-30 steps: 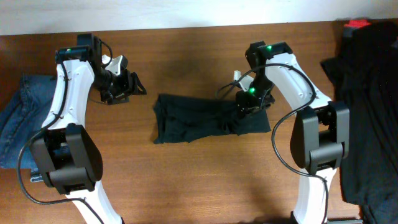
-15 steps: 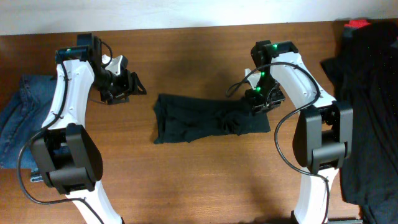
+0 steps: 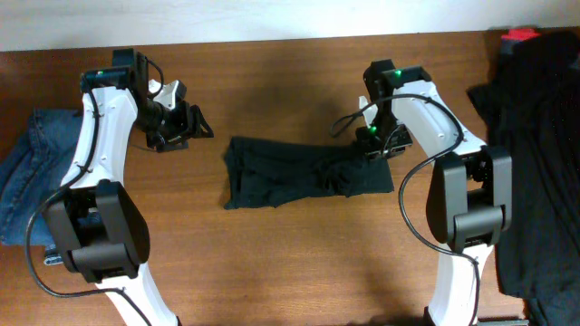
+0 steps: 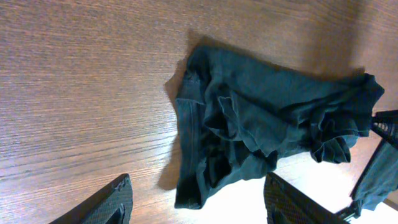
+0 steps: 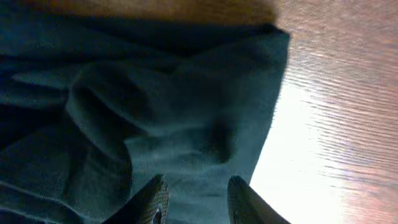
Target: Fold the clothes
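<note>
- While the T-shirt (image 3: 304,172) lies as a crumpled strip in the middle of the surface (image 3: 299,263), the step in hand looks like taking its right end, so it can be pulled flat before any fold.
- Right jaws: on the right arm (image 3: 435,109), just over that right end. Wrist view shows a narrow gap between the fingers (image 5: 155,199) with cloth behind it — cannot tell whether they pinch it.
- Left jaws: on the left arm (image 3: 95,136), spread and empty, hanging over bare wood beyond the strip's left end, apart from it.
- To do it well: take a single layer at the outer edge, not the bunched ridge in the middle.
- The left side should take the opposite end so both can draw the cloth taut.
- Keep any lift low, since soft fabric like this will likely sag and drag.
- Risk: pinching several layers would lock the wrinkles in.
- Count:
  - T-shirt on the surface — one
  - jeans (image 3: 27,172) at the left edge — one
  - dark cloth heap (image 3: 535,136) at the right edge — one heap, pieces can't be told
  - red thing (image 3: 519,34) above it — one
  - arms — two, one set of jaws each
</note>
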{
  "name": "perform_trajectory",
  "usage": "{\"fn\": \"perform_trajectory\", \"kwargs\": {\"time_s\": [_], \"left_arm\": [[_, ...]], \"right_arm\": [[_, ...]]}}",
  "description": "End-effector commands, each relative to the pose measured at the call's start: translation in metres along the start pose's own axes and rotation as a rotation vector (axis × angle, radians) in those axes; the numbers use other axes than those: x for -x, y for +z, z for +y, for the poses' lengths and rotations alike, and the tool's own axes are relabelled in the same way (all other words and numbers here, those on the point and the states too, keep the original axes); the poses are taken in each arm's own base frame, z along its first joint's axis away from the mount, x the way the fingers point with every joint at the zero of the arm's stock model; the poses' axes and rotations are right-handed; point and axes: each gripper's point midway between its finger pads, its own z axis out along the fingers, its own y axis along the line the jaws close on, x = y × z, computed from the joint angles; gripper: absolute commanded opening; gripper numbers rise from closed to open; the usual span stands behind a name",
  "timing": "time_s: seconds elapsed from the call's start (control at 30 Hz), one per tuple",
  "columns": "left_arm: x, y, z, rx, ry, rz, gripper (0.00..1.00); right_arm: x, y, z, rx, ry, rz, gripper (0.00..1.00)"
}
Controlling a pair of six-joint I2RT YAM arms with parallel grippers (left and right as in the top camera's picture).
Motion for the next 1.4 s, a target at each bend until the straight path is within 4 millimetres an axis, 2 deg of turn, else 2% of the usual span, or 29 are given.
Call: {"fn": "perform_trajectory", "kwargs": {"time_s": [0.0, 0.13, 0.23, 0.3, 0.4, 0.5, 0.6, 0.63, 0.73, 0.9, 0.93, 1.07, 1.23, 1.37], "left_arm": [[0.003, -0.009, -0.001, 0.006, 0.026, -0.027, 0.67], [0.003, -0.009, -0.001, 0.006, 0.026, -0.027, 0.67], [0.003, -0.009, -0.001, 0.006, 0.025, -0.025, 0.67], [0.002, -0.009, -0.001, 0.006, 0.023, -0.022, 0.67], [0.002, -0.009, -0.001, 0.007, 0.022, -0.020, 0.67], [0.002, -0.009, -0.001, 0.007, 0.022, -0.020, 0.68], [0.001, -0.009, -0.001, 0.006, 0.022, -0.020, 0.68], [0.001, -0.009, -0.001, 0.006, 0.022, -0.019, 0.71], [-0.001, -0.009, -0.001, 0.006, 0.018, -0.011, 0.77], [-0.009, -0.002, -0.011, 0.005, 0.036, 0.022, 0.87], [-0.011, 0.000, -0.015, 0.005, 0.045, 0.029, 0.93], [-0.023, 0.023, -0.032, 0.001, 0.098, 0.070, 0.99], [-0.043, 0.053, -0.036, 0.005, 0.118, 0.128, 0.99], [-0.055, 0.068, -0.024, 0.031, 0.090, 0.160, 0.99]], "right_arm": [[0.004, -0.001, 0.018, 0.051, -0.012, -0.025, 0.36], [0.020, -0.005, 0.049, 0.193, -0.055, -0.096, 0.37], [0.042, -0.016, 0.080, 0.357, -0.108, -0.197, 0.37], [0.053, -0.022, 0.089, 0.410, -0.119, -0.250, 0.37], [0.065, -0.026, 0.087, 0.418, -0.104, -0.297, 0.38], [0.065, -0.025, 0.078, 0.392, -0.087, -0.293, 0.38], [0.057, -0.029, 0.053, 0.307, -0.043, -0.263, 0.37], [0.055, -0.034, 0.044, 0.271, -0.030, -0.259, 0.37], [0.049, -0.058, 0.022, 0.195, -0.006, -0.269, 0.38], [0.043, -0.117, -0.003, 0.129, 0.030, -0.371, 0.42], [0.041, -0.125, -0.006, 0.120, 0.036, -0.386, 0.43], [0.031, -0.151, -0.019, 0.098, 0.059, -0.441, 0.45], [0.021, -0.151, -0.024, 0.098, 0.077, -0.413, 0.45], [0.018, -0.149, -0.026, 0.081, 0.064, -0.396, 0.45]]}}
